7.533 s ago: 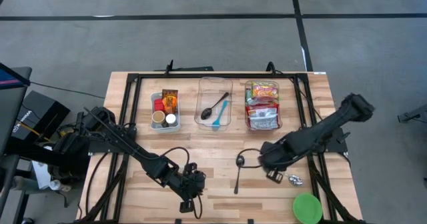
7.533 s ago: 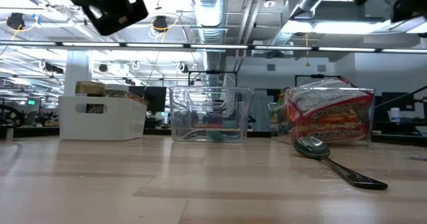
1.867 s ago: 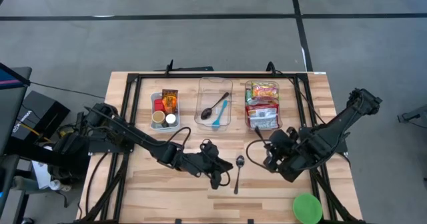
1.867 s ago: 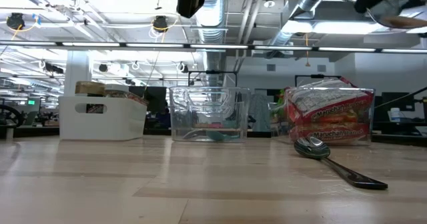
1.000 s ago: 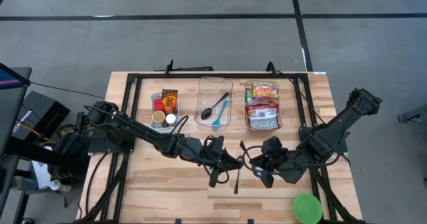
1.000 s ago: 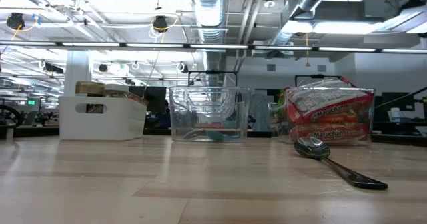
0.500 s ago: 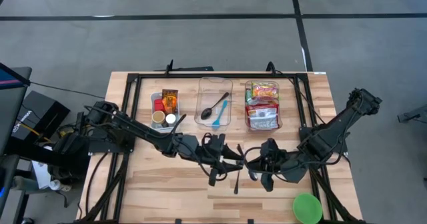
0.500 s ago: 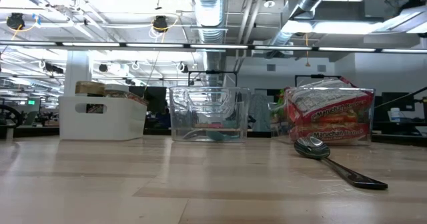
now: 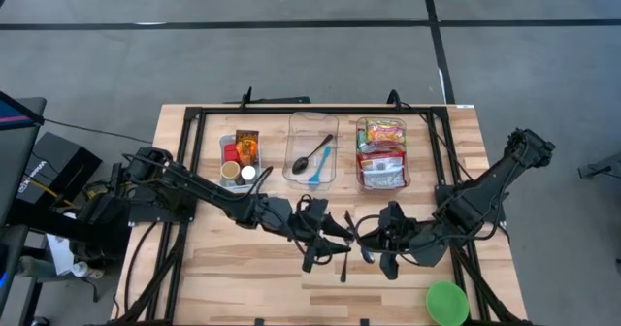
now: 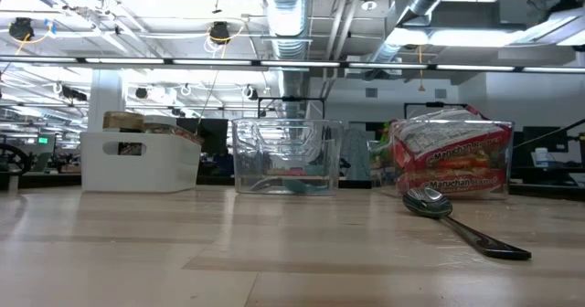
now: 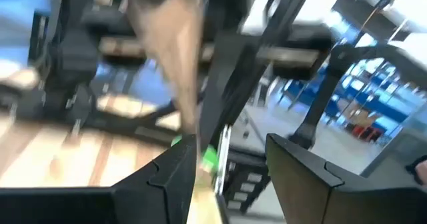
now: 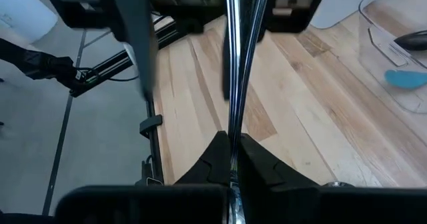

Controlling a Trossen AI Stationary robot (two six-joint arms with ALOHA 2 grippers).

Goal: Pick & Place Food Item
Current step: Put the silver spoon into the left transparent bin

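Clear plastic bin (image 9: 312,157) holds two spoons; the white bin (image 9: 238,160) holds jars. Right gripper (image 9: 367,249) clamps a thin shiny metal strip (image 12: 233,84); left gripper (image 9: 342,241) stands parted.

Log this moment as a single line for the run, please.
left hand: open, mid-table | right hand: shut on thin metal utensil | spoon: lying on table

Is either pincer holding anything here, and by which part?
The right pincer is shut on one end of a thin shiny metal strip; what it is cannot be told. The left pincer stands open, gripping nothing.
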